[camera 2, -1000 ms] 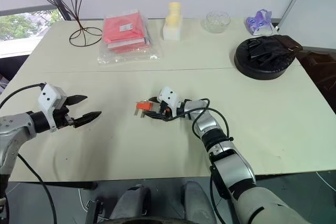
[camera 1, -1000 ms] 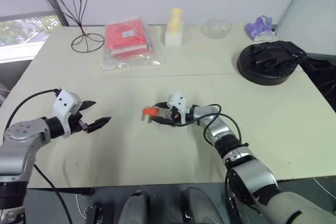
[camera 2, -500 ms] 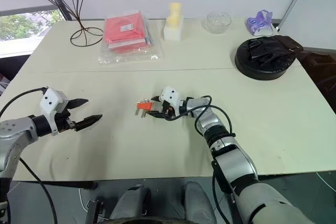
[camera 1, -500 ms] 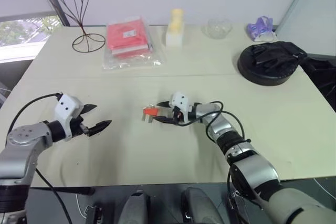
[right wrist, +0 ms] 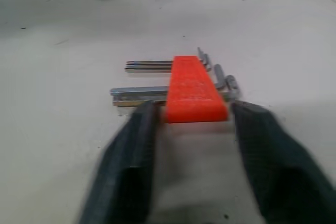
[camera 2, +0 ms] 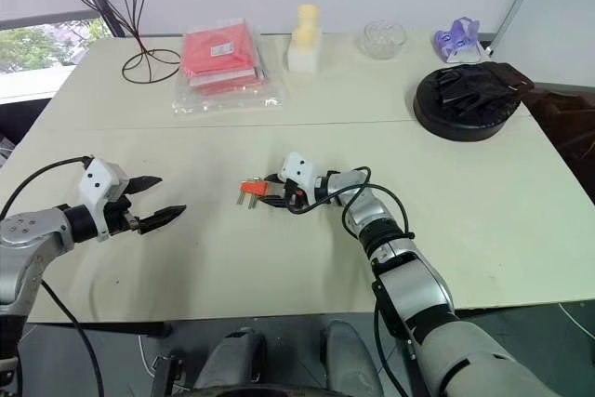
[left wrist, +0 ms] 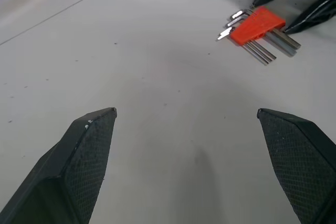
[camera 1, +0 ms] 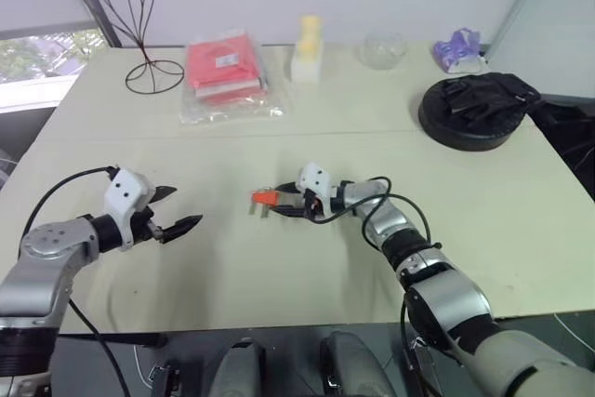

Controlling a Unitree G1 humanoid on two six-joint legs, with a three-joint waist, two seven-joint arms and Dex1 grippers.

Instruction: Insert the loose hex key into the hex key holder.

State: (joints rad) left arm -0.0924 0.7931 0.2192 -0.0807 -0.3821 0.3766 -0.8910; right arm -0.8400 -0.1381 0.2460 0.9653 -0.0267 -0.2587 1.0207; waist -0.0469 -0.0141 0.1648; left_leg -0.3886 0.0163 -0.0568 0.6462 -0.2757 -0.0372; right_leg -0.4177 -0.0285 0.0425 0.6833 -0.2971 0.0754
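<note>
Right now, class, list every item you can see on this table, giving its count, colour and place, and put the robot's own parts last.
hex key holder: one, orange-red, keys through it, table centre
wire stand: one, dark, far left
packet: one, red in clear plastic, beside the wire stand
block: one, pale yellow, far centre
glass bowl: one, clear, far right of centre
purple item: one, far right
black disc: one, dark bundle on top, right edge
table: one, cream
left gripper: black, open, left of the holder
right gripper: black, fingers either side of the holder
</note>
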